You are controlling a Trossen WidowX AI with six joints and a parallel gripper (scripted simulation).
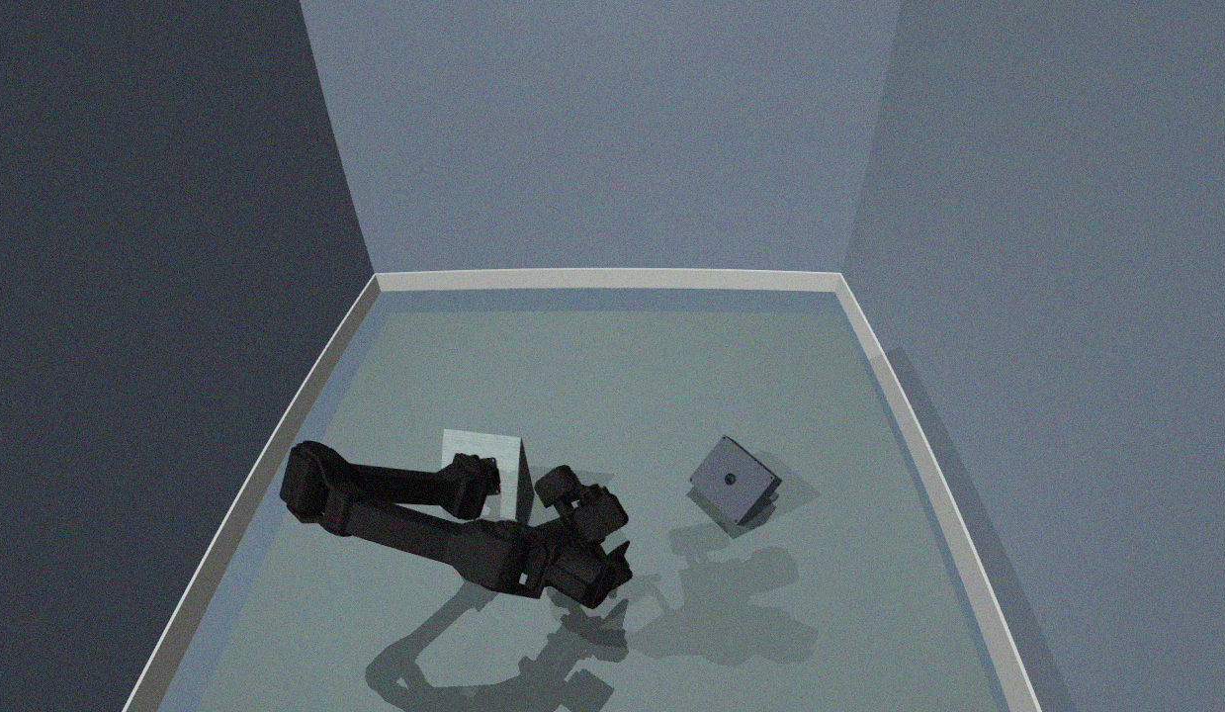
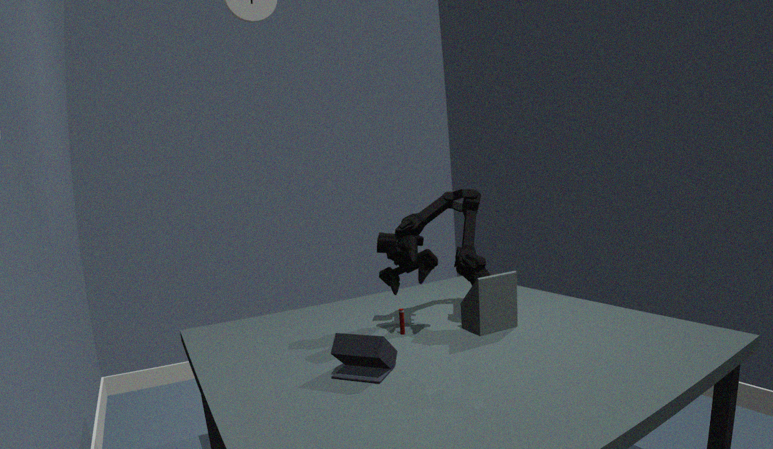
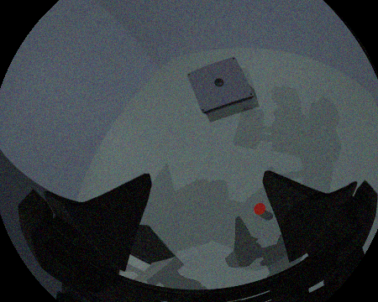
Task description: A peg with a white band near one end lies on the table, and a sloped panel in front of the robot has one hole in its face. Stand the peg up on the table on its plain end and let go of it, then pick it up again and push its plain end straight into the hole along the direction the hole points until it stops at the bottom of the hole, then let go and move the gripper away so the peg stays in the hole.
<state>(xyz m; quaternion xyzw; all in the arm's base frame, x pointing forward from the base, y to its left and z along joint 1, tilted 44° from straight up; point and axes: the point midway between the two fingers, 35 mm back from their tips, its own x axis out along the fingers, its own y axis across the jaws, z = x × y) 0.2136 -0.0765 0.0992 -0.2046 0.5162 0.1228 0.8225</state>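
The red peg (image 2: 402, 323) (image 3: 259, 209) stands upright on the table, its white band near the top in the exterior view; the arm hides it in the top view. In the wrist view it shows end-on as a red disc, left of the right finger. My gripper (image 2: 408, 287) (image 3: 209, 179) is open and empty, pointing down above the peg with a gap. The sloped panel (image 1: 718, 460) (image 3: 206, 92) has one dark hole (image 1: 730, 479) (image 3: 218, 82) in its face. The panel's dark body (image 2: 359, 347) shows from behind in the exterior view.
A pale box-like block (image 1: 483, 442) (image 2: 498, 304) stands near the arm's base, partly behind the arm in the top view. The panel's flat base plate (image 2: 358, 375) rests on the table (image 2: 573, 363). The arm's shadows fall around the peg.
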